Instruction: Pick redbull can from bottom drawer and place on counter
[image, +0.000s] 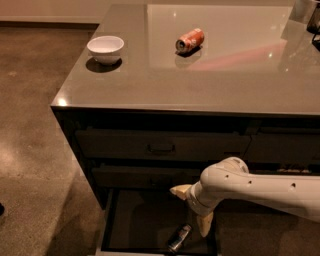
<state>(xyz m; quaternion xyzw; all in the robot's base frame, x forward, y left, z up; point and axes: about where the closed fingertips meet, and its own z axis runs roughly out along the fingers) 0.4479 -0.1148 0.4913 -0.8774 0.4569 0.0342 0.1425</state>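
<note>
The redbull can (179, 238) lies on its side in the open bottom drawer (135, 225), near the drawer's front edge. My gripper (192, 210) hangs over the drawer just above and right of the can, open, with one pale finger (179, 190) pointing left and the other finger (204, 225) pointing down beside the can. It holds nothing. The white arm (255, 189) reaches in from the right. The counter (210, 75) spreads above the dark cabinet fronts.
A white bowl (105, 48) stands at the counter's left edge. An orange-red can (189, 40) lies on its side further back. Two shut drawers with handles (161, 148) sit above the open one. Brown floor (35, 130) lies to the left.
</note>
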